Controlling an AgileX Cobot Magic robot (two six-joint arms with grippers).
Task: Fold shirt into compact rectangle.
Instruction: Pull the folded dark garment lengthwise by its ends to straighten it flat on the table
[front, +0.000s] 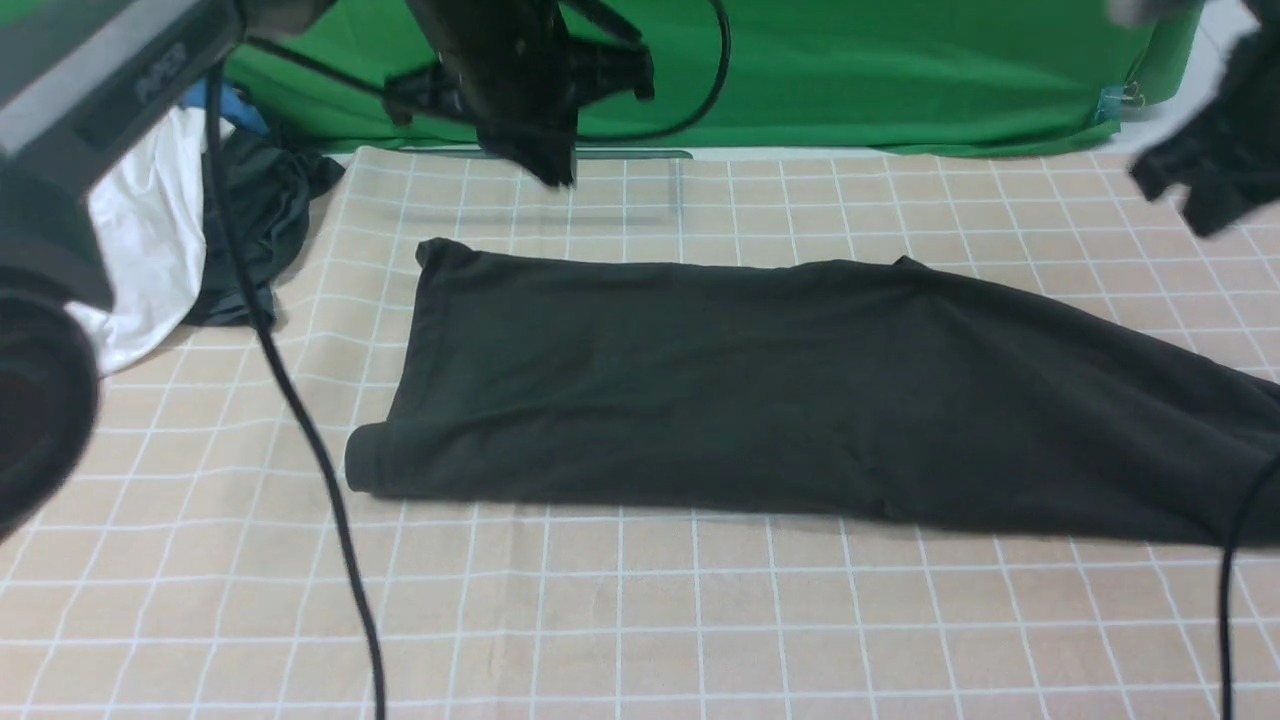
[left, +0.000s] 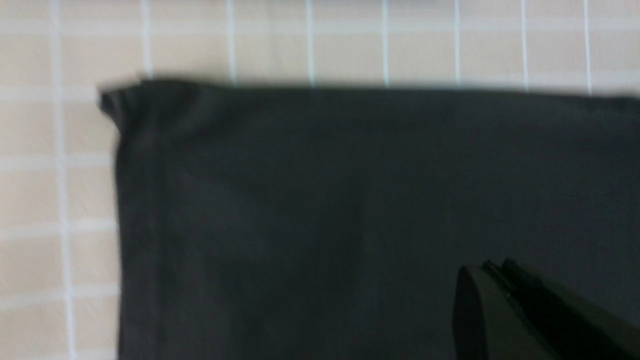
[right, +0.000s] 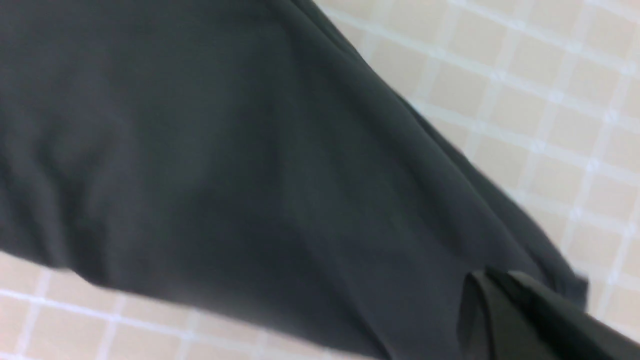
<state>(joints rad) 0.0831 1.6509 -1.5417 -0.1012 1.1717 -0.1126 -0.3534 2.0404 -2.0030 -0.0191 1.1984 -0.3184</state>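
The shirt (front: 760, 390) lies flat on the bench (front: 600, 620) as a long dark band. Its long axis runs from 9 o'clock to 3 o'clock, and the right end sags a little toward 4 o'clock and passes out of the front view. No print shows on the upper face. Its left end is a short, fairly square edge with a small curl at the near corner. The left tool (front: 548, 165) hangs raised off the cloth, at about 11 o'clock from the shirt's middle and just past its far edge. Its fingers are pressed together and hold nothing, and the left wrist view shows a shirt corner (left: 112, 97) below it. The right tool (front: 1215, 205) is up at about 2 o'clock, also pressed together and empty, over the right part of the band (right: 240, 165). Judging by this layout, the next fold would bring one end over along the long axis. The left arm is nearer the left end and the right arm nearer the trailing right end. A white garment (front: 150, 250) and a smaller dark garment (front: 260, 220) lie at 10 o'clock, apart from the shirt.
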